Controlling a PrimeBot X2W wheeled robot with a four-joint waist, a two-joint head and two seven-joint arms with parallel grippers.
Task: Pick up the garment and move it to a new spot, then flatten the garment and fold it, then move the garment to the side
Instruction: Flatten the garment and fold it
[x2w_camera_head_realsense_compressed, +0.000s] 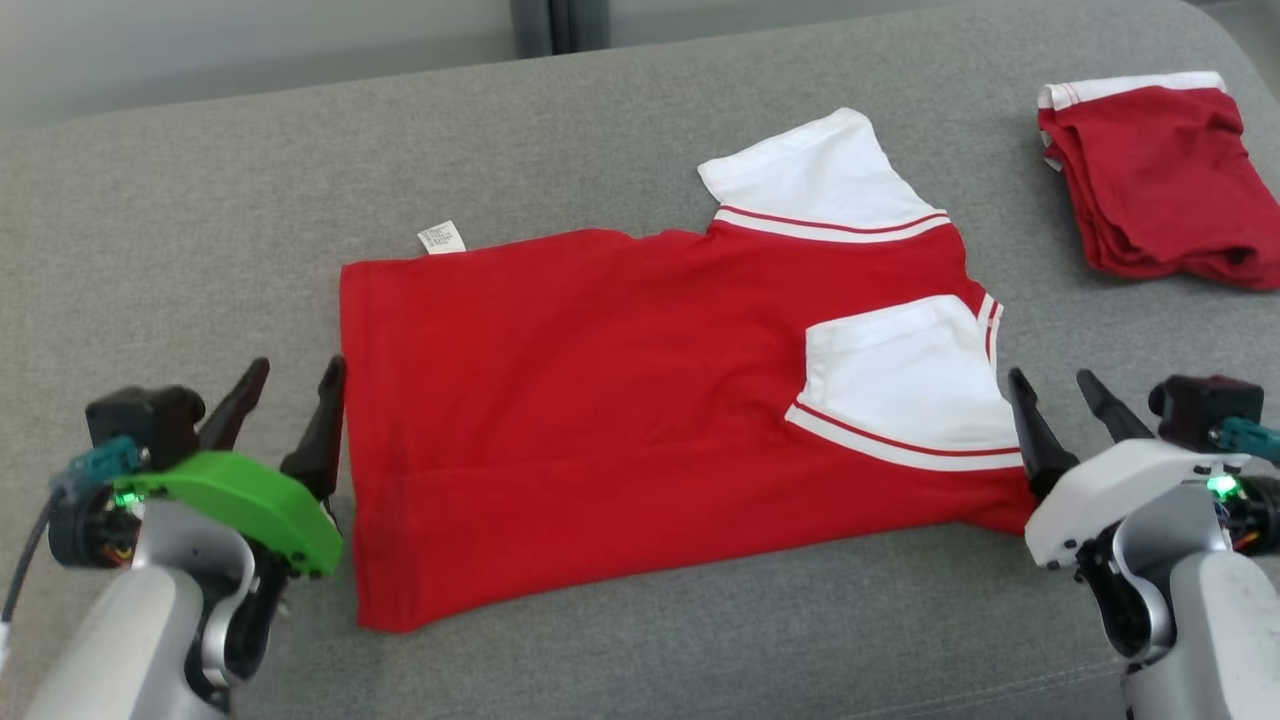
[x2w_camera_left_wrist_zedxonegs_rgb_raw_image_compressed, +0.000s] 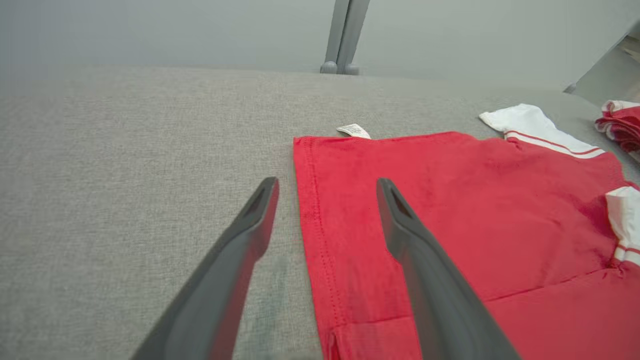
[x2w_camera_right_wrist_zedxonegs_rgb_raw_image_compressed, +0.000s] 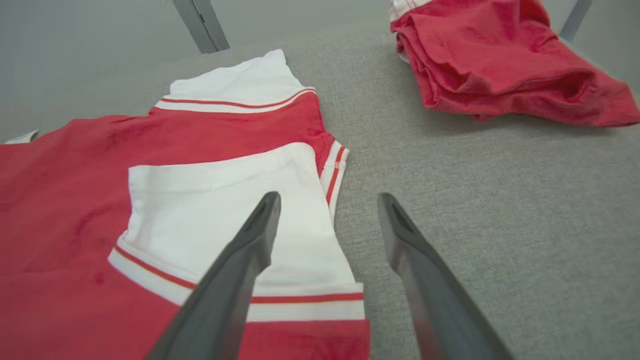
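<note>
A red T-shirt with white sleeves (x2w_camera_head_realsense_compressed: 620, 400) lies spread flat on the grey cushion, hem toward my left and collar toward my right. One white sleeve (x2w_camera_head_realsense_compressed: 905, 385) is folded in over the red body; the other (x2w_camera_head_realsense_compressed: 815, 175) sticks out at the far side. A small white label (x2w_camera_head_realsense_compressed: 441, 237) pokes out at the far hem corner. My left gripper (x2w_camera_head_realsense_compressed: 290, 380) stands open at the hem edge (x2w_camera_left_wrist_zedxonegs_rgb_raw_image_compressed: 312, 210), one finger over the cloth and one over the cushion. At the collar end my right gripper (x2w_camera_head_realsense_compressed: 1060, 395) is open, straddling the shirt's edge (x2w_camera_right_wrist_zedxonegs_rgb_raw_image_compressed: 340, 165). Neither holds anything.
A second red garment with white trim (x2w_camera_head_realsense_compressed: 1160, 180) lies folded in a pile at the far right of the grey cushion (x2w_camera_head_realsense_compressed: 200, 230), also seen as a pile (x2w_camera_right_wrist_zedxonegs_rgb_raw_image_compressed: 500, 65) ahead of my right gripper. A grey post (x2w_camera_left_wrist_zedxonegs_rgb_raw_image_compressed: 345, 35) stands behind the cushion.
</note>
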